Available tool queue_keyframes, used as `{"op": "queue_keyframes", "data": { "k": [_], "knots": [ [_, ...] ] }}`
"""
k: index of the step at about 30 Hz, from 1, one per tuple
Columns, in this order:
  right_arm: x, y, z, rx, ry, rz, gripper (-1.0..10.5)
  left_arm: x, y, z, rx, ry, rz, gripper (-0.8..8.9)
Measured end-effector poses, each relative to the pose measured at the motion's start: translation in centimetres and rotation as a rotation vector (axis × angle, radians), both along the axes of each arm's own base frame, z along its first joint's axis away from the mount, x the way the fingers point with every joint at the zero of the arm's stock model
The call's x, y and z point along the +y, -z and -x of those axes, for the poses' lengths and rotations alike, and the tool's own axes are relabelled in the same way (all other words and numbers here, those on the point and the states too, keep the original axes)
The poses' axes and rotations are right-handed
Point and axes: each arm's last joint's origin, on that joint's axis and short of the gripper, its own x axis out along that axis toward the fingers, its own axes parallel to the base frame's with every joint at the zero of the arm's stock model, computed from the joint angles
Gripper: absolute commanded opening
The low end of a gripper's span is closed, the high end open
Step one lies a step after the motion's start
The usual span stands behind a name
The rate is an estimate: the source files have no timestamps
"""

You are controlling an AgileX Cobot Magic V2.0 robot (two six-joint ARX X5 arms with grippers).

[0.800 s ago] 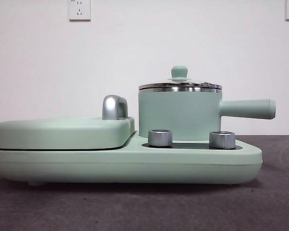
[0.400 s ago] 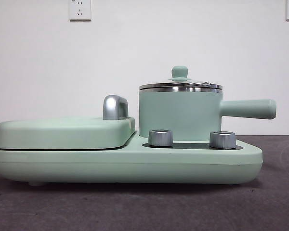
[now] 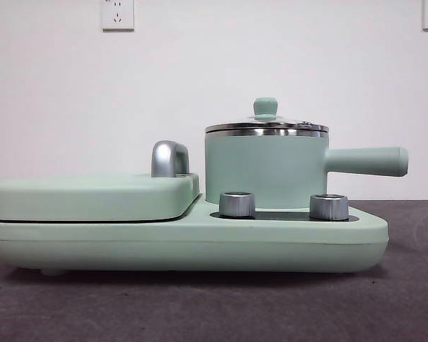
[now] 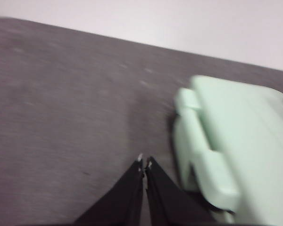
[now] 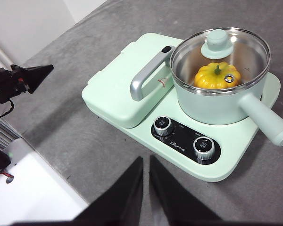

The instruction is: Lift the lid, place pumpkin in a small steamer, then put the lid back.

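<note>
The small steamer stands on the right half of the appliance, its long handle pointing right. The lid sits flat on its rim. In the right wrist view the pumpkin shows through the glass lid, lying inside the small steamer. My right gripper hangs shut and holds nothing, well back from the appliance's knob side. My left gripper is shut and holds nothing, over bare table beside the appliance's end. No arm shows in the front view.
The mint-green appliance base carries a flat rectangular cover with a chrome handle on its left half. Two silver knobs sit in front of the pot. Grey table lies all around. The left arm's tip shows in the right wrist view.
</note>
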Motion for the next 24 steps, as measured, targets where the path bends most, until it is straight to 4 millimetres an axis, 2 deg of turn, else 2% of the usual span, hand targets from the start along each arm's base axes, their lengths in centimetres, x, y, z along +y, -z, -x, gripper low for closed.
{"op": "queue_keyframes", "data": {
  "k": [5, 9, 24],
  "knots": [
    [0.0, 0.0, 0.0, 0.000, 0.000, 0.000, 0.2, 0.2, 0.6, 0.1, -0.052, -0.041, -0.036, 0.19],
    [0.0, 0.0, 0.0, 0.000, 0.000, 0.000, 0.2, 0.2, 1.8, -0.1, -0.014, -0.041, -0.062, 0.19],
    [0.0, 0.0, 0.0, 0.000, -0.001, 0.000, 0.2, 0.2, 1.9, -0.2, -0.027, -0.020, -0.076, 0.19]
  ]
}}
